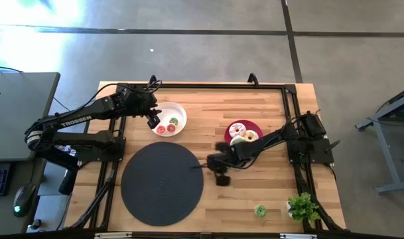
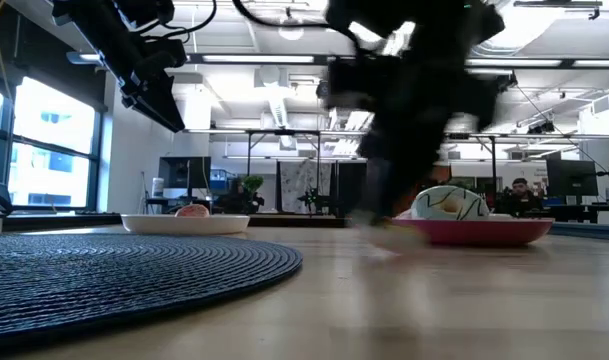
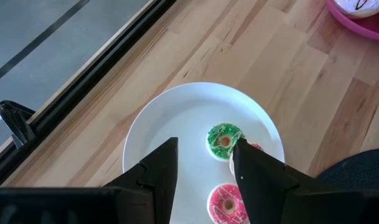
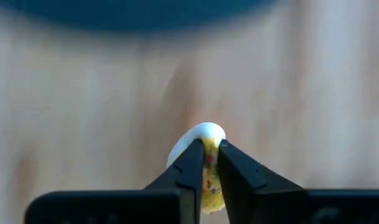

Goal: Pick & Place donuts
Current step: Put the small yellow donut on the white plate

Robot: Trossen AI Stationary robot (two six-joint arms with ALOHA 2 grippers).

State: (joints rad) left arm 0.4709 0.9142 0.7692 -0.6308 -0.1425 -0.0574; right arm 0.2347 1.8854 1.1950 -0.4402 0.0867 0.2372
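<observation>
My left gripper (image 3: 205, 168) is open and hovers over the white plate (image 1: 177, 110). On that plate lie a green-iced donut (image 3: 224, 138), a pink one (image 3: 226, 203) and a third (image 3: 256, 147), half hidden behind one finger. My right gripper (image 4: 212, 163) is shut on a yellow-iced donut with a white body (image 4: 201, 134). It is low over the wood, just right of the black round mat (image 1: 162, 183). The red plate (image 1: 253, 125) carries white-iced donuts (image 1: 243, 136). A small green donut (image 1: 260, 211) lies on the table near the plant. My right gripper pinches the yellow-iced donut between its two fingers, across the ring's thickness (image 4: 209, 144). The donut stands on edge, with its white rim showing past the fingertips. The fingers point down toward the tabletop. Blur in the low view hides whether the donut is clear of the wood.
A small green potted plant (image 1: 302, 207) stands at the table's near right corner. A black frame (image 1: 202, 85) runs along the table's far edge and sides. Bare wood lies between the mat and the red plate. A person (image 2: 524, 190) sits far back in the room.
</observation>
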